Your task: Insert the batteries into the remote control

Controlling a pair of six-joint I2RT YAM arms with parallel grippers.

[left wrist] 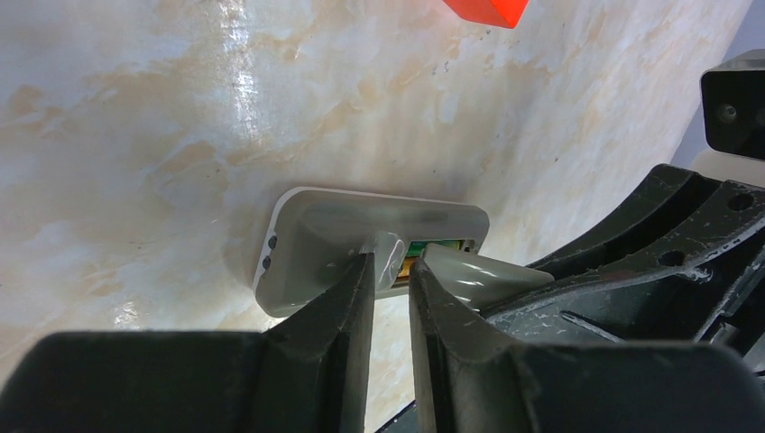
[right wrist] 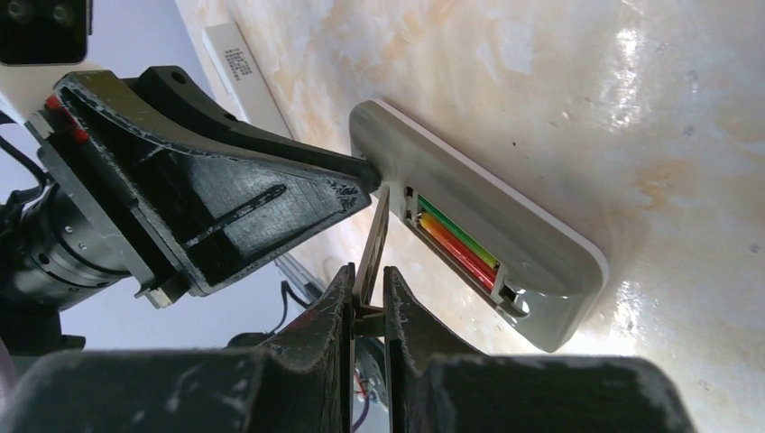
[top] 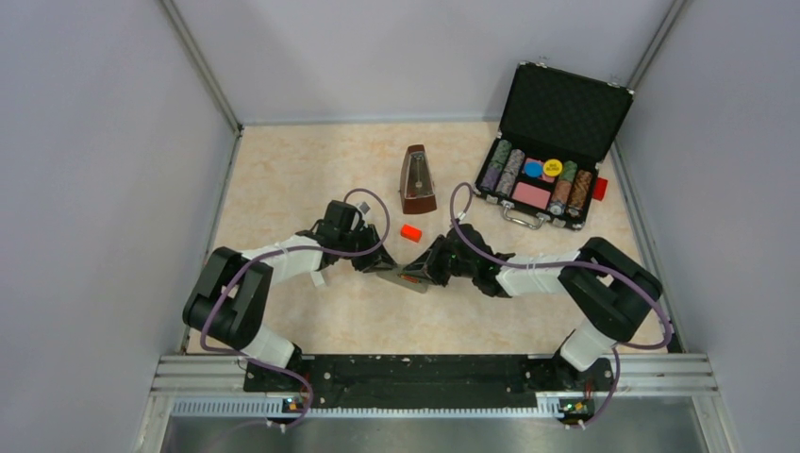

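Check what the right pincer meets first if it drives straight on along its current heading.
The remote. The thin grey cover held in the right pincer leads, its far edge at the remote beside the loaded batteries, so it would press in before the fingertips; depth is unclear.

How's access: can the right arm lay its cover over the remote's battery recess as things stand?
Probably yes. The right fingers pinch the cover, its far edge touching the remote control beside the seated batteries. The left fingers crowd that end, so closing it may be tight.
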